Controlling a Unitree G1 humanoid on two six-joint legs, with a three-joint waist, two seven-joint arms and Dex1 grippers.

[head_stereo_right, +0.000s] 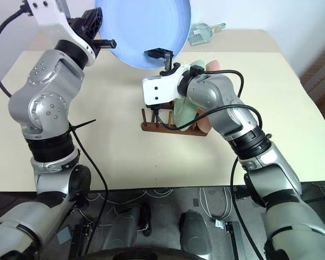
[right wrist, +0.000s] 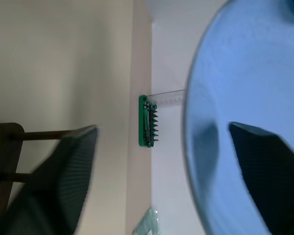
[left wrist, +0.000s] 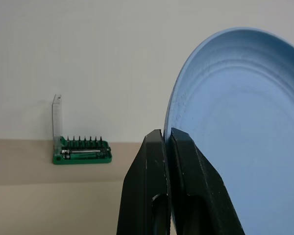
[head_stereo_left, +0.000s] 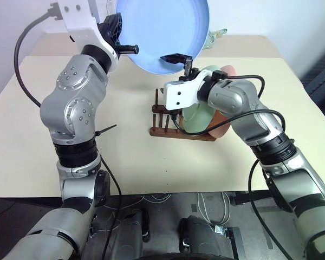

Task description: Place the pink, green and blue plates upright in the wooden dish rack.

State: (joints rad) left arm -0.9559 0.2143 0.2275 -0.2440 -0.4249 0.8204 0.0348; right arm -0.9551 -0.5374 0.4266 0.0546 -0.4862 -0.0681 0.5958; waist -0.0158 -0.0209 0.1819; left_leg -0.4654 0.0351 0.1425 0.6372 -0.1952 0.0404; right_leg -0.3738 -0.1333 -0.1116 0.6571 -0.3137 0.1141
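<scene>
Two end effectors meet at the blue plate [head_stereo_left: 162, 30], which is held up in the air above the far part of the tabletop [head_stereo_left: 124, 151]. Left end effector [left wrist: 165, 139]: its black fingers are pinched tight on the plate's rim, the rim sandwiched between them, as the left wrist view shows plainly. Right end effector [head_stereo_left: 176, 57]: its fingers stand fairly wide apart, straddling the plate's lower edge; in the right wrist view one finger [right wrist: 264, 161] lies across the plate's face and the other [right wrist: 63, 171] is on the far side of the rim, with a gap showing. Whether either finger touches the plate cannot be told.

Below the plate and partly behind the right forearm, the rack [head_stereo_left: 165, 129] sits on the tabletop, a dark brown base with upright pegs. The green plate [head_stereo_left: 197, 116] stands upright in it, and the pink plate [head_stereo_left: 223, 122] stands just behind that, on the rack's right side. The pegs at the rack's left end are free.

A green bit holder [left wrist: 82, 152] with a clear lid raised sits at the tabletop's far edge by the white wall, well apart from the rack. A pale green object [head_stereo_right: 201, 33] lies at the far edge too, beside the blue plate's right side.
</scene>
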